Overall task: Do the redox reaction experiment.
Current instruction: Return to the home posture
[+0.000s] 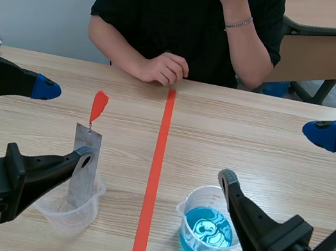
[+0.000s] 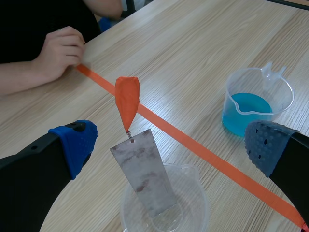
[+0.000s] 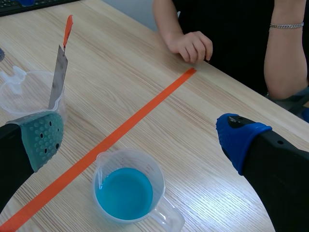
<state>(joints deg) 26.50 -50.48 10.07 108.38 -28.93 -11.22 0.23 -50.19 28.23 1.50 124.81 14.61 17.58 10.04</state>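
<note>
The right gripper (image 3: 140, 140) is spread wide and holds nothing; the beaker of blue liquid (image 3: 157, 176) sits below, between its fingers. To that beaker's left, across the tape line, the left gripper (image 2: 171, 145), also spread and holding nothing, straddles a metal plate (image 2: 142, 171) with an orange tag (image 2: 127, 99), which leans in a clear beaker (image 2: 193, 212). Beyond the beaker of blue liquid, a person's hand (image 1: 163, 68) rests on the table.

metal plate (image 1: 85, 182): partly behind left gripper (image 1: 66, 120) | clear beaker (image 2: 190, 174): partly behind left gripper | person (image 1: 187, 18): head cropped
</note>
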